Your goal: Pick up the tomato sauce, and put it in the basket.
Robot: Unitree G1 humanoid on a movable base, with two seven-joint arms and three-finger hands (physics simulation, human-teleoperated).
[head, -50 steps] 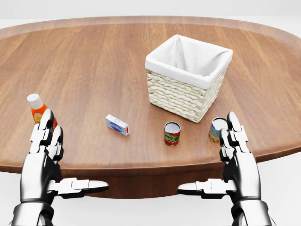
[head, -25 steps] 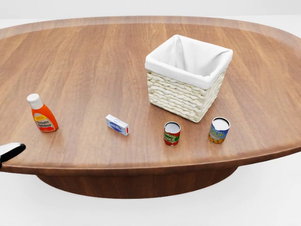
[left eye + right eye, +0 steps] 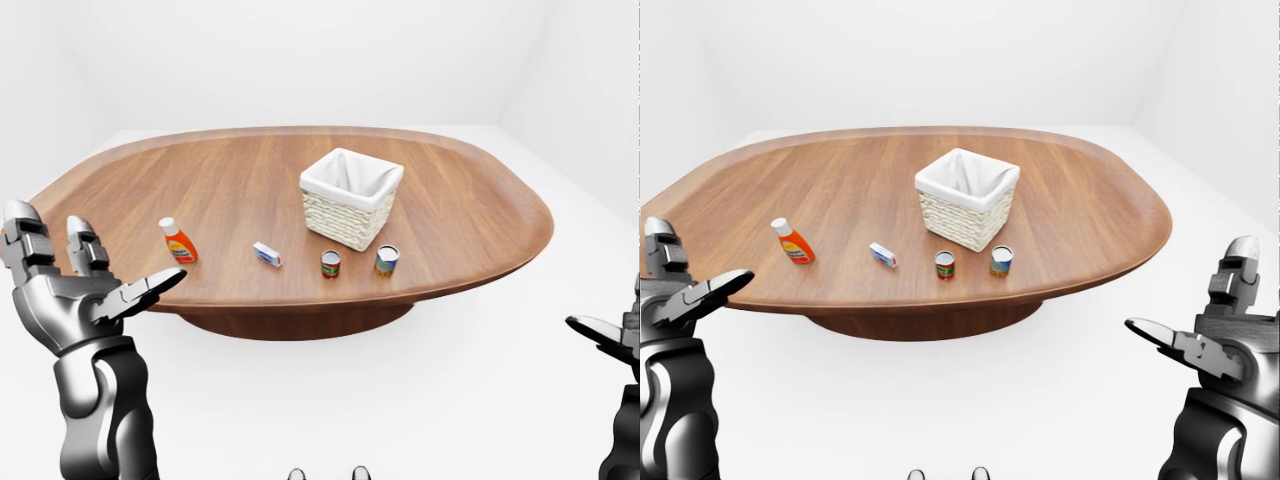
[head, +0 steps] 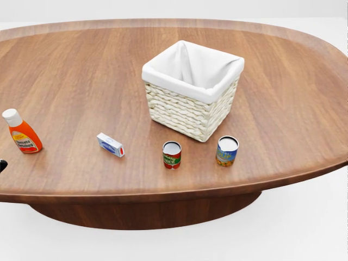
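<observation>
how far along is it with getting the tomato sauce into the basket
Nothing is done yet: the tomato sauce can stands on the table, outside the basket. Nothing is in hand; left hand and right hand hang open, off the table. Reaching, grasping and dropping it in remain.

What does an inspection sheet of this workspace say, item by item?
Surface: oval wooden table, no damage seen.
Job's things: red tomato sauce can upright on the table; lined wicker basket above it in the head view, apart.
Clutter: ketchup bottle, small white box, blue-labelled can.
Hands: left hand and right hand open, off the table, holding nothing.
Cables: nothing seen.
Surroundings: plain white floor and walls.
</observation>
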